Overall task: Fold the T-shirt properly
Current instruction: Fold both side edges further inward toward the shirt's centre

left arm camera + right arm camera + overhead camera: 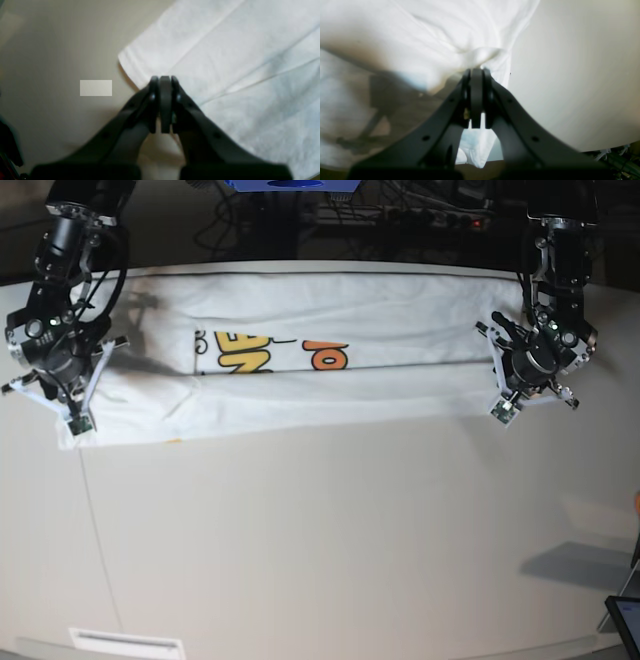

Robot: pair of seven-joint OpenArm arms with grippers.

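T-shirt (300, 380) laid lengthwise across far part of table (330, 540), folded into long band; near flap lapped over middle, print strip left exposed between flap and far edge. Right gripper (62, 385) positioned at band's left end in base view, over near corner, cloth bunched at closed tips (477, 72). Left gripper (522, 385) positioned at opposite end, tips (165, 80) closed above hem edge, holding nothing. Near half of table spread before shirt.
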